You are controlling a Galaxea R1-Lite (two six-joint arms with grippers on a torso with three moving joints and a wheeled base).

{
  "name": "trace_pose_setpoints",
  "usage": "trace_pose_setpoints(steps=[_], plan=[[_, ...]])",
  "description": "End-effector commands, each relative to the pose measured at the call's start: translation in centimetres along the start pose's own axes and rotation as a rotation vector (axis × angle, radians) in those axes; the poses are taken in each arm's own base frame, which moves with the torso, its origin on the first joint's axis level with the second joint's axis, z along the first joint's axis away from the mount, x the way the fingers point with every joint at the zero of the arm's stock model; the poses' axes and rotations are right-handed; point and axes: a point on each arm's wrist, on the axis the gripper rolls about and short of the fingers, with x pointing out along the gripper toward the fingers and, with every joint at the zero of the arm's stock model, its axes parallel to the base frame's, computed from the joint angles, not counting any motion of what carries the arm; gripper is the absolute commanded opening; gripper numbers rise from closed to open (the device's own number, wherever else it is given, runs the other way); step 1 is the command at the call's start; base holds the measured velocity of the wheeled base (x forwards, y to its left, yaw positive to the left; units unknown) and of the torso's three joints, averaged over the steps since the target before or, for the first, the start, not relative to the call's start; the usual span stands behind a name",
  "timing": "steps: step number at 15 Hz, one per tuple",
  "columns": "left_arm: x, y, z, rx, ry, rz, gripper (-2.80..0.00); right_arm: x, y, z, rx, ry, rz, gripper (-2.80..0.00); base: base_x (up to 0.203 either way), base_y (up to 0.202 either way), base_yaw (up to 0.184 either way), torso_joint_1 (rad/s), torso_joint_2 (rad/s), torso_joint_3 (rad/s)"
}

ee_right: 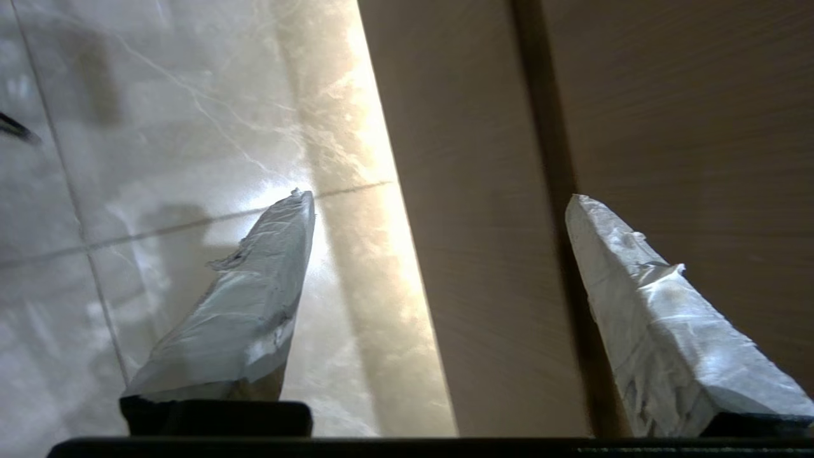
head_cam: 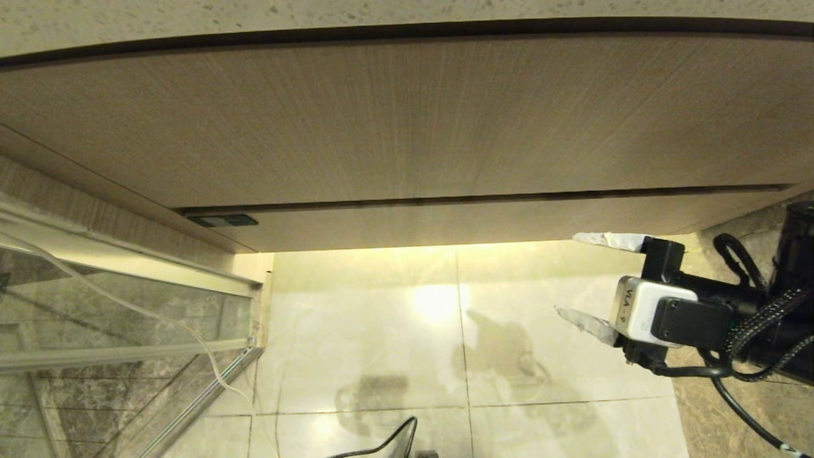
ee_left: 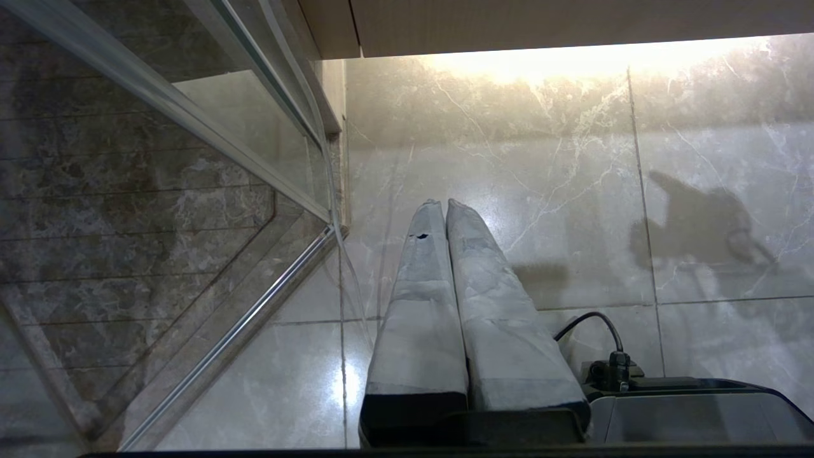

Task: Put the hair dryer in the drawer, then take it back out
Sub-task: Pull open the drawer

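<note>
The head view takes in the whole cabinet front: the drawer (head_cam: 394,121), a wide pale wood-grain panel, sits flush and shut under the speckled worktop (head_cam: 191,16), with a narrower wood panel (head_cam: 483,222) below it and a small dark plate (head_cam: 222,221) near that panel's left end. The hair dryer shows in none of the three views, so its place cannot be told. At the right of the head view the right gripper (head_cam: 572,277) hangs in front of the lower panel's right end, above the glossy tiled floor (head_cam: 381,331) — its two taped fingers stand wide apart with nothing between them. The right wrist view confirms this up close, one finger (ee_right: 241,312) over the floor, the other (ee_right: 655,324) over the wood. Only the left wrist view shows the left gripper (ee_left: 441,207): fingers pressed together, empty, low above the floor beside a glass shower screen (ee_left: 191,127).
</note>
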Motion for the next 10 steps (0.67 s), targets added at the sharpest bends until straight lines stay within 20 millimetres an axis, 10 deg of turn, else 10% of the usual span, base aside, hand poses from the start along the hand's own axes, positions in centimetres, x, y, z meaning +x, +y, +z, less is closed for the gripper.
trace_pose_setpoints(steps=[1, 10], plan=[[0.0, 0.0, 0.0, 0.000, 0.000, 0.000, -2.80, 2.6, 1.5, -1.0, 0.016, 0.020, 0.065, 0.00, 0.000, 0.000, 0.000, 0.000, 0.00, 0.000], [0.0, 0.0, 0.0, 0.000, 0.000, 0.000, -2.80, 8.6, -0.1, -4.4, -0.076, -0.093, -0.052, 0.00, 0.000, 0.000, 0.000, 0.000, 0.00, 0.000]])
